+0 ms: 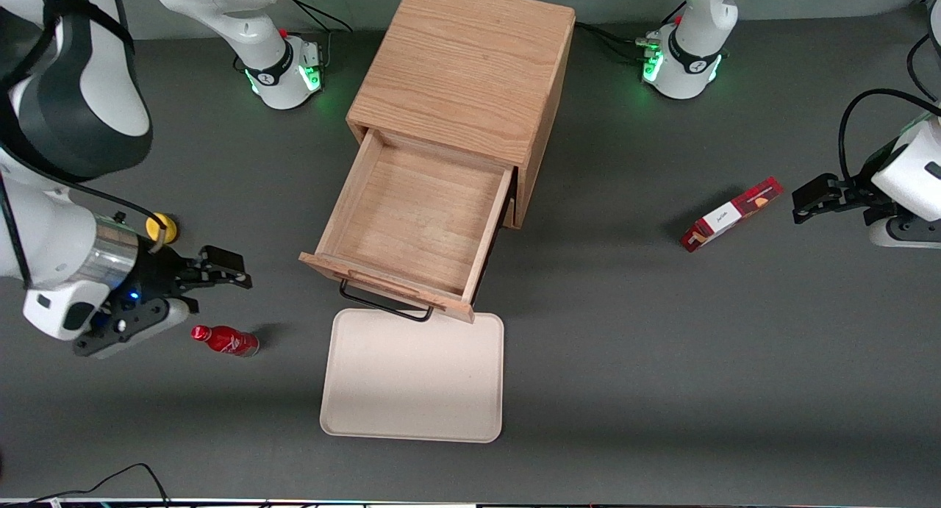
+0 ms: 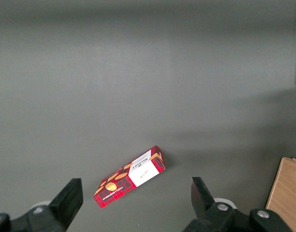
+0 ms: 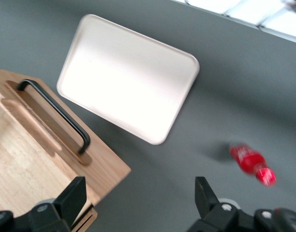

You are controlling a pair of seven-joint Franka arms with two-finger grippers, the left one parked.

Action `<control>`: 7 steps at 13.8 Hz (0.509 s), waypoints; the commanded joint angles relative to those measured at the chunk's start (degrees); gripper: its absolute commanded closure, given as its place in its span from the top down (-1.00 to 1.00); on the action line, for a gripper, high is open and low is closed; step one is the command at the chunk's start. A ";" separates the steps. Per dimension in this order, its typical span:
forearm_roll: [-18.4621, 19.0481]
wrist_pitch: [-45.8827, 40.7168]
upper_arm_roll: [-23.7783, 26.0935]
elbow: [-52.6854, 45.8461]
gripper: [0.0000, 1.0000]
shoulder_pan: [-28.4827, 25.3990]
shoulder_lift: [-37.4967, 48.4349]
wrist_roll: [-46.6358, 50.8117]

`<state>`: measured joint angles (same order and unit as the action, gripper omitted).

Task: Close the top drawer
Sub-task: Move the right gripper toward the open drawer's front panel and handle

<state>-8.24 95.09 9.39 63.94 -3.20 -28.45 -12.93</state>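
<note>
Top drawer (image 1: pixel 412 221) stands pulled out of its cabinet (image 1: pixel 463 67), empty; my gripper (image 1: pixel 234 271) hovers spread wide and holding nothing, well apart toward my end of the table.

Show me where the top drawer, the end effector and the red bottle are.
top drawer (image 1: pixel 412 217): front view, inner floor.
end effector (image 1: pixel 234 269): front view, between fingertips, open.
red bottle (image 1: pixel 228 341): front view, body.

light: even, overhead | shadows: soft | glare: tray (image 3: pixel 128 77) blown white | blur: red bottle (image 3: pixel 251 163) smeared
</note>
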 commanded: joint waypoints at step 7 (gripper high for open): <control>-1.08 2.54 7.31 -8.74 1.00 -3.21 -9.86 -18.94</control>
<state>-8.41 96.81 16.58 58.33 -5.98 -35.47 -25.21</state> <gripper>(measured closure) 0.000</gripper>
